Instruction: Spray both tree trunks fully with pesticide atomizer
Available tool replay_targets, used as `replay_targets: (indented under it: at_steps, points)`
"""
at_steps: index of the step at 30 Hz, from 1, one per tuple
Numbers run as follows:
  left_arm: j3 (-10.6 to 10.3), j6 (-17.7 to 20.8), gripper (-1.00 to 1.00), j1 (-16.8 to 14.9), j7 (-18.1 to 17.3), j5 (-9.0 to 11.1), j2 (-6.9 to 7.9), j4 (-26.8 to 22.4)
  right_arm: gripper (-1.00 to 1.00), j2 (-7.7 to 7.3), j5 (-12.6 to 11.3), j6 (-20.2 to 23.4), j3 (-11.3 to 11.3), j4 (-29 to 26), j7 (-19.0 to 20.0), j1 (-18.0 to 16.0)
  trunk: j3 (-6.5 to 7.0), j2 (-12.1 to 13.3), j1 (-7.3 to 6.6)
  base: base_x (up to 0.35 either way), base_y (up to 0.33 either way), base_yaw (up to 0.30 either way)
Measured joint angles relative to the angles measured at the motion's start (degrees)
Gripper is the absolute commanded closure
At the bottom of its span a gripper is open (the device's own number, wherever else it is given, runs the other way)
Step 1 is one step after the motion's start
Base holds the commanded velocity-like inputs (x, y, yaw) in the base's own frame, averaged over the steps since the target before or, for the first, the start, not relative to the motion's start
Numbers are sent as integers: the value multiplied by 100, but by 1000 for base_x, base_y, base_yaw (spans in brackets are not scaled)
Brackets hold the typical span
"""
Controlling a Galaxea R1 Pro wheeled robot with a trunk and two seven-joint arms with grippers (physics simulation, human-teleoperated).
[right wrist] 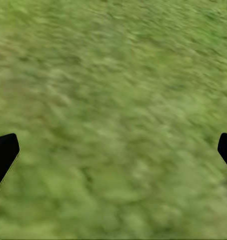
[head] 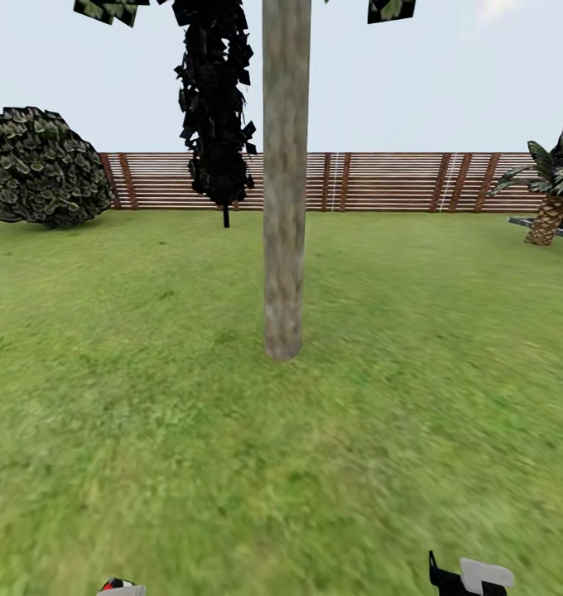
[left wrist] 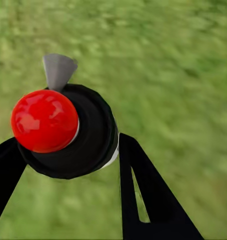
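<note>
One tree trunk (head: 283, 207), a bare grey-tan column, rises from the grass floor (head: 149, 414) straight ahead of me in the middle of the garden. In the left wrist view my left gripper (left wrist: 68, 150) is shut on the pesticide atomizer (left wrist: 46, 120), whose red cap, black collar and grey nozzle point out over the grass. The atomizer's top (head: 120, 587) peeks in at the head view's lower edge, left of the trunk. My right gripper (right wrist: 113, 150) is open over bare grass, and part of it (head: 472, 577) shows at the lower right. No mist is visible.
A brown slat fence (head: 372, 182) closes the lawn behind the trunk. A narrow blackish tree (head: 218, 108) stands just left of the trunk, farther back. A round bush (head: 41, 165) is at the far left and a short palm (head: 550, 207) at the far right.
</note>
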Motion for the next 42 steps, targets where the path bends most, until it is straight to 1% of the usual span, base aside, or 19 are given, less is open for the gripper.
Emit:
replay_targets:
  at_steps: [6,18,19,21,27,31,33,35,37,38,39,40,41,42]
  points:
    - [1,-1,100,0,0,0,4,6,-100,30,-2,-2,1,1,-8,0,0,0,0,336,-25,0]
    - [-7,-4,100,0,-5,-1,-3,6,-100,15,-9,-9,-13,-1,-26,0,0,0,0,336,-1,0]
    - [-7,-1,100,0,-5,-1,-4,6,-100,18,-9,-6,-11,12,-27,0,0,0,0,336,0,0]
    - [-8,38,100,-14,-4,0,-2,0,-100,44,2,4,7,246,-13,1,0,0,0,336,0,0]
    - [-50,65,100,-34,-52,-30,-12,-9,-100,40,10,7,21,330,2,0,0,0,0,336,0,0]
    - [-73,65,100,-68,-68,-53,-10,-23,-100,27,14,7,29,74,14,-1,0,0,0,336,0,0]
    - [-78,57,100,-83,-74,-60,9,-48,-100,29,15,6,31,-234,19,-1,0,0,0,336,0,0]
    - [-80,49,100,-94,-79,-93,66,-69,-100,31,15,10,31,-499,26,-1,0,0,0,336,0,0]
    - [-85,45,100,-104,-85,-179,143,-88,-100,32,15,12,30,-726,30,-1,0,0,0,336,0,0]
    - [-89,43,100,-111,-111,-314,205,-104,-100,32,16,12,31,-892,32,-1,0,0,0,336,0,0]
    - [-97,43,100,-113,-126,-384,223,-112,-100,32,14,13,32,-942,33,-1,0,0,0,336,0,0]
    - [-102,44,100,-117,-164,-527,248,-136,-100,33,21,13,47,-1022,37,-1,0,0,0,336,0,0]
    - [-107,47,100,-119,-215,-702,267,-170,-100,33,48,13,116,-1084,55,-1,0,0,0,336,0,0]
    - [-109,54,100,-121,-285,-902,279,-215,-100,33,109,12,267,-1125,108,-1,0,0,0,336,0,0]
